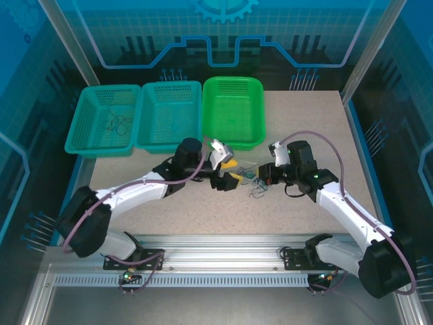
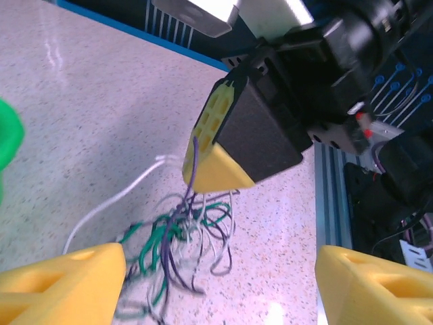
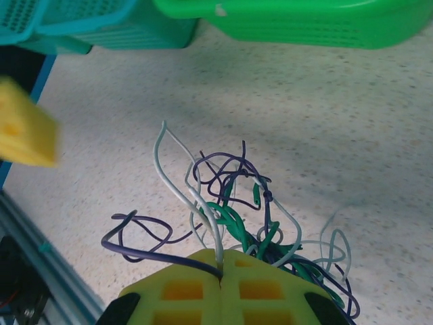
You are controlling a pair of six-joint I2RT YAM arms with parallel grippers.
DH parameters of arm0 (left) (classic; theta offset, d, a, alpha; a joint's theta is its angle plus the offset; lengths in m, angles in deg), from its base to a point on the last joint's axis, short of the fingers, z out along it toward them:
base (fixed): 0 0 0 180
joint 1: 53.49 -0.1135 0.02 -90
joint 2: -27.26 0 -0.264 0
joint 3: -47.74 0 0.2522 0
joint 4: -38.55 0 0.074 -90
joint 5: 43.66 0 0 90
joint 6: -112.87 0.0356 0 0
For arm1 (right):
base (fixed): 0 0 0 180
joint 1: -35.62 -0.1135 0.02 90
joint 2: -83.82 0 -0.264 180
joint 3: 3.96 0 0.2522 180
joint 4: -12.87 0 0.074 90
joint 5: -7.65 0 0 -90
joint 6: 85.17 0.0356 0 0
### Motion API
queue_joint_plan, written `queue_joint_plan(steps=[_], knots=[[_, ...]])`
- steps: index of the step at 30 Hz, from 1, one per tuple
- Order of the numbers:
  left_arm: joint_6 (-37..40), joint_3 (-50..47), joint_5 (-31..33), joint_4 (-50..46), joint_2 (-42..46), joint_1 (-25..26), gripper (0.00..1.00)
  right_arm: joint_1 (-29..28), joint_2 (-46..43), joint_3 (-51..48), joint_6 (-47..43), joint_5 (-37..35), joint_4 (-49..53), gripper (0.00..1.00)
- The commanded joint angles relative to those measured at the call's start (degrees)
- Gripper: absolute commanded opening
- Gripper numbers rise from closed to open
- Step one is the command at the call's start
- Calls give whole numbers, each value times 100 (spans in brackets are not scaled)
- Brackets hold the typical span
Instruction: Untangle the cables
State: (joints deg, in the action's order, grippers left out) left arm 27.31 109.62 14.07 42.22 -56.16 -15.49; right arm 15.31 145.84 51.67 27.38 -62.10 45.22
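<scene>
The cables [image 1: 253, 180] are a small tangle of purple, green and whitish wires in mid-table. My right gripper [image 3: 221, 263] is shut on a purple and a white strand, and the rest of the cables [image 3: 237, 203] hang loose from its yellow fingertips. In the left wrist view the same tangle [image 2: 177, 238] dangles below the right gripper [image 2: 215, 169], just above the table. My left gripper [image 2: 220, 288] is open, its yellow fingers [image 2: 74, 277] wide apart on either side of the tangle and holding nothing. From above, the left gripper [image 1: 232, 173] faces the right gripper [image 1: 261, 176] across the tangle.
Three baskets line the far edge: a teal one [image 1: 76, 132] holding a few thin dark wires [image 1: 116, 124], a second teal one [image 1: 169, 84], and a green one [image 1: 233, 80]. A metal rail [image 1: 223, 252] runs along the near edge. One left finger [image 3: 24, 132] shows at the left of the right wrist view.
</scene>
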Motion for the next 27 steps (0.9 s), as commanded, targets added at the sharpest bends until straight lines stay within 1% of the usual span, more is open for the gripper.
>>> queue_joint_plan(steps=[1, 2, 3, 5, 6, 8, 9, 11, 12, 13, 14, 16, 18, 20, 23, 27], knots=[[548, 443, -297, 698, -470, 185, 76, -210, -94, 224, -288, 335, 72, 0], [526, 514, -231, 775, -612, 226, 75, -249, -100, 241, -301, 326, 78, 0], [471, 562, -187, 909, -763, 251, 72, -295, -102, 234, -298, 284, 70, 0], [222, 550, -118, 1285, -1024, 246, 62, -332, -98, 217, -225, 111, 29, 0], [119, 550, -104, 1422, -1130, 254, 52, -341, -79, 234, -185, 13, 38, 0], [-49, 559, -95, 1546, -1220, 249, 21, -350, -18, 291, -106, -240, 120, 0], [-115, 543, -94, 1560, -1214, 250, 1, -350, 22, 300, -79, -403, 151, 0], [-316, 477, -80, 1637, -1092, 239, 0, -358, 101, 257, 23, -807, 165, 0], [-507, 407, -121, 1770, -959, 225, 0, -374, 174, 228, 169, -1203, 206, 3], [-778, 328, -183, 1987, -793, 197, 0, -385, 262, 186, 323, -1687, 268, 9], [-1031, 254, -212, 2205, -641, 163, 0, -398, 371, 117, 466, -2122, 300, 11], [-1531, 150, -261, 2594, -262, 94, 0, -387, 673, -115, 781, -3004, 216, 11], [-1661, 171, -213, 2511, 25, 52, 0, -329, 1001, -269, 961, -3516, 82, 7], [-1600, 201, -136, 2257, 283, 41, 0, -266, 1296, -352, 1089, -3683, -28, 7], [-1583, 207, 80, 1848, 597, 7, 0, -178, 1614, -355, 1108, -3651, -92, 10], [-1603, 112, 581, 1449, 1105, -79, 0, 90, 1673, -472, 1308, -3521, -90, 10]])
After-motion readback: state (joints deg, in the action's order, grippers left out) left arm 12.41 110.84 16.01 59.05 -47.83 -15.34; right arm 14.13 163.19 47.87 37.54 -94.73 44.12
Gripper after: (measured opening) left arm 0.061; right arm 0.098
